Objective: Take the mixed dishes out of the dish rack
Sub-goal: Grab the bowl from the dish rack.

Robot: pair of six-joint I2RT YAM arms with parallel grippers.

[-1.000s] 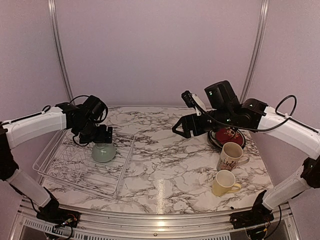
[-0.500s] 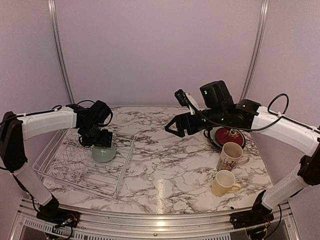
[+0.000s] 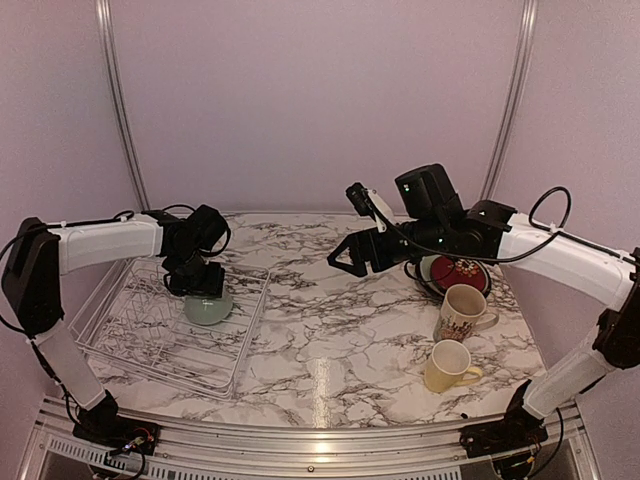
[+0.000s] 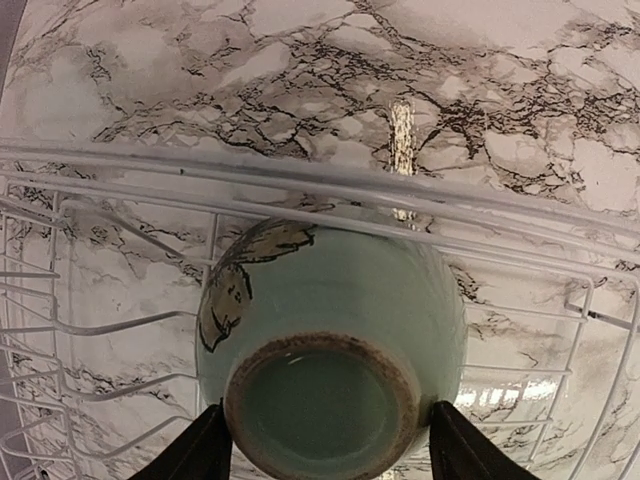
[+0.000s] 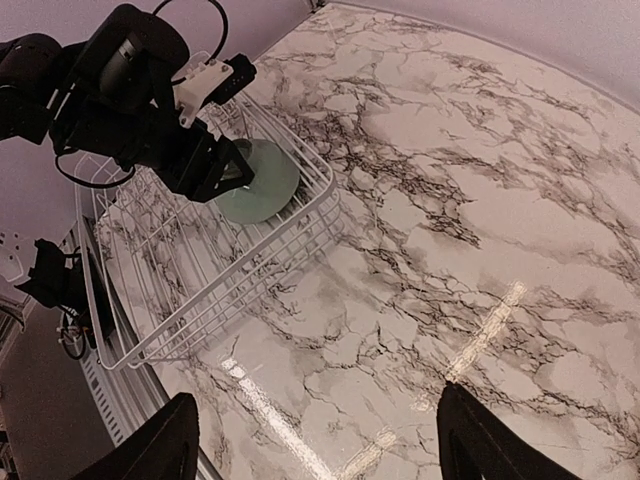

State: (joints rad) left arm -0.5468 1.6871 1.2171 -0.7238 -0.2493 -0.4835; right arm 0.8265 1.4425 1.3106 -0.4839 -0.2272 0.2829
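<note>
The small pale green bowl (image 3: 208,308) lies upside down in the white wire dish rack (image 3: 110,330), near its right rim. In the left wrist view its brown foot ring faces the camera, and the bowl (image 4: 330,330) rests on the rack wires (image 4: 300,185). My left gripper (image 3: 200,285) reaches down over it; its gripper (image 4: 325,440) has one black finger against each side of the bowl's base. My right gripper (image 3: 350,262) hangs open above the table's middle, and in its own view the gripper (image 5: 315,440) holds nothing.
On the right of the table sit the dark red patterned plate (image 3: 458,270), stacked on other plates, the cream floral mug (image 3: 462,312) and the pale yellow mug (image 3: 450,365). The right wrist view shows the rack (image 5: 200,290) and the bowl (image 5: 258,180) under the left arm.
My left gripper came down over the bowl and its fingers drew in against the bowl's sides. The right arm swung a little leftward, toward the table's middle.
</note>
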